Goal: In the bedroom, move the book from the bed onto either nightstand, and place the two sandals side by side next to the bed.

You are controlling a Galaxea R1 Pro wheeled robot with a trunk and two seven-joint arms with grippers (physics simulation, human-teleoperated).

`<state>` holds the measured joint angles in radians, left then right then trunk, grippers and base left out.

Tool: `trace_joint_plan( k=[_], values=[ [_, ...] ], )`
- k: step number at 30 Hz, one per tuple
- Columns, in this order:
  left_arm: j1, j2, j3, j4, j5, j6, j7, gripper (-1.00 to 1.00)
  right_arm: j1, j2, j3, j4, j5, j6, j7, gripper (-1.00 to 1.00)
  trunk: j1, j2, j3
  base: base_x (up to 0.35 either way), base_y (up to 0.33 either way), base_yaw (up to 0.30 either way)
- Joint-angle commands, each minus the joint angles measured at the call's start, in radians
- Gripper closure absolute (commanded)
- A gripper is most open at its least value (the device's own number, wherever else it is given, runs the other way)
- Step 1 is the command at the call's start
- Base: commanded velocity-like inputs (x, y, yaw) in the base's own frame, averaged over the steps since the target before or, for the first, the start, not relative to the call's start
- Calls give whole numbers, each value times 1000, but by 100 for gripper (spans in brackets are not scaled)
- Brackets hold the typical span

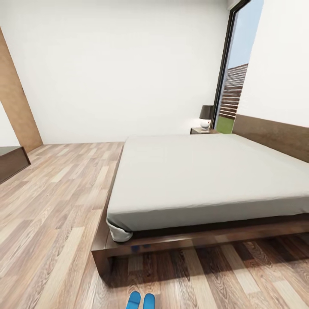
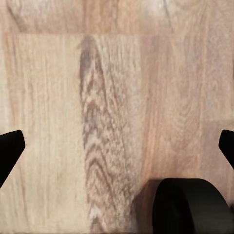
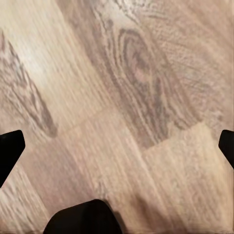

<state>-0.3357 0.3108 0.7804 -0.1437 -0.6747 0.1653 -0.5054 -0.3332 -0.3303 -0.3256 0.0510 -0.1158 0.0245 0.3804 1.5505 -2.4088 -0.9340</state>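
Note:
The bed (image 1: 206, 180) fills the middle and right of the head view, its pale mattress bare, with no book on the part I see. Two blue sandals (image 1: 140, 300) lie side by side on the wood floor just in front of the bed's near corner. A dark nightstand (image 1: 201, 130) stands at the far side of the bed by the headboard. My left gripper (image 2: 117, 146) is open over bare planks, its black fingertips (image 2: 9, 148) far apart. Likewise my right gripper (image 3: 117, 146) is open above the floor, with fingertips (image 3: 9, 146) at both sides.
A lamp (image 1: 206, 113) with a dark shade sits on the nightstand. A tall black-framed window (image 1: 234, 68) is at the back right. A low dark dresser (image 1: 13, 163) stands at the left. Wood floor (image 1: 56, 206) stretches left of the bed.

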Motion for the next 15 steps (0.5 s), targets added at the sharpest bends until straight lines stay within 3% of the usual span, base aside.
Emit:
trace_joint_plan(
  k=[1,15],
  values=[
    [6,0,8,0,-3,2,-1,-100,5,1,-1,3,-11,-5,5,-100,-4,7,2,0,0,0],
    [120,2,9,8,-2,-120,38,-100,94,26,2,3,-10,-51,2,-100,-58,105,46,0,0,0]
  ],
)
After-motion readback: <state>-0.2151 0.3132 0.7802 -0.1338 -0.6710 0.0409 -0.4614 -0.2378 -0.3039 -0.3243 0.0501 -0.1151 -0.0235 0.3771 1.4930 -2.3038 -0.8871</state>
